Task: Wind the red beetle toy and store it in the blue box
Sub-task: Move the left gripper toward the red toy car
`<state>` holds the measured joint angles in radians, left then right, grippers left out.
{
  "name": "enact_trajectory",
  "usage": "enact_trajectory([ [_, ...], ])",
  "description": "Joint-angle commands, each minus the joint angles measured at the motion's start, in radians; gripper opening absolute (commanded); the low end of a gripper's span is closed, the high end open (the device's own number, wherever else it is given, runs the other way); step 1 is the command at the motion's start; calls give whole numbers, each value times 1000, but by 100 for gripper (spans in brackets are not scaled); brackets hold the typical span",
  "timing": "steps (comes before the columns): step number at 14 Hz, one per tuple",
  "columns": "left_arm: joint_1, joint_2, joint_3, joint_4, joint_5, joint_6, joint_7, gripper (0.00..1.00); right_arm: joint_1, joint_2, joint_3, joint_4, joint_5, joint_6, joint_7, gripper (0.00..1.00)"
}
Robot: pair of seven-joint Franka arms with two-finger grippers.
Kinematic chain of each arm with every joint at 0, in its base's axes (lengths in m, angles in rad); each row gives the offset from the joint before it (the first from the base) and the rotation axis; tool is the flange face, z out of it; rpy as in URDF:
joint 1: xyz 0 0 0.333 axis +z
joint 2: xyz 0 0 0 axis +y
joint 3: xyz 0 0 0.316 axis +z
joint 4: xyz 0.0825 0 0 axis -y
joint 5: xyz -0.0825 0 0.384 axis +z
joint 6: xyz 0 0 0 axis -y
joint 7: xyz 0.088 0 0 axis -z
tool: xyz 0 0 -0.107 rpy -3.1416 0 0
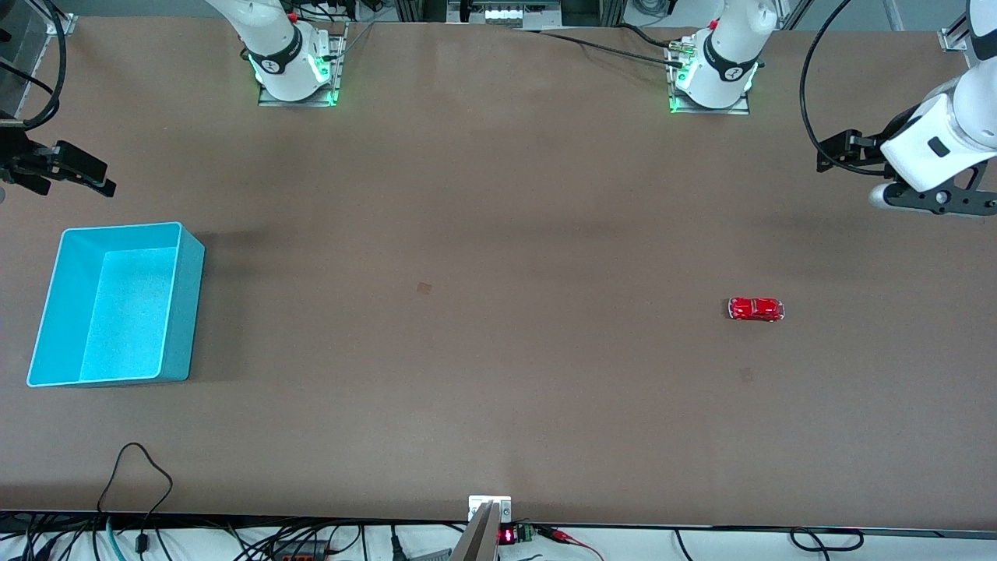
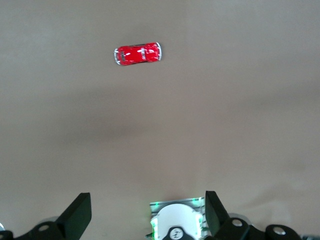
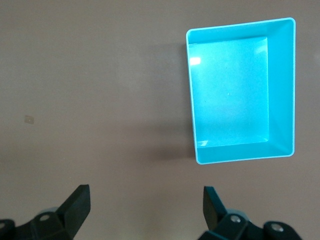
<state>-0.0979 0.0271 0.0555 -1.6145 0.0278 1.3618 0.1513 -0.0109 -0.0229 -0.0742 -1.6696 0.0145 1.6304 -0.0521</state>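
Observation:
The red beetle toy (image 1: 755,309) stands on its wheels on the brown table toward the left arm's end; it also shows in the left wrist view (image 2: 138,53). The blue box (image 1: 181,312) sits empty at the right arm's end, and shows in the right wrist view (image 3: 242,151). My left gripper (image 1: 833,152) is open and empty, up in the air over the table's end, apart from the toy; its own view shows it too (image 2: 147,205). My right gripper (image 1: 97,175) is open and empty, over the table beside the box's edge nearer the bases; its own view shows it too (image 3: 145,200).
The two arm bases (image 1: 296,70) (image 1: 713,78) stand along the table edge farthest from the front camera. Cables and a small device with a red display (image 1: 506,536) lie along the edge nearest it. A small tape mark (image 1: 424,287) is mid-table.

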Motion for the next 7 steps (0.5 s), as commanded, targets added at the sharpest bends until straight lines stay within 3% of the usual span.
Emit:
enact_trajectory([
  [1,6,37,9,28,15,-24,239,100,-4,-5,8,8,-11,-6,1,100],
  [5,32,94,14,21,23,6,481,100,-6,-3,7,8,-13,-4,-2,100],
  [7,61,126,14,-8,53,98,687,100,-6,-3,7,8,-16,-4,-2,100],
])
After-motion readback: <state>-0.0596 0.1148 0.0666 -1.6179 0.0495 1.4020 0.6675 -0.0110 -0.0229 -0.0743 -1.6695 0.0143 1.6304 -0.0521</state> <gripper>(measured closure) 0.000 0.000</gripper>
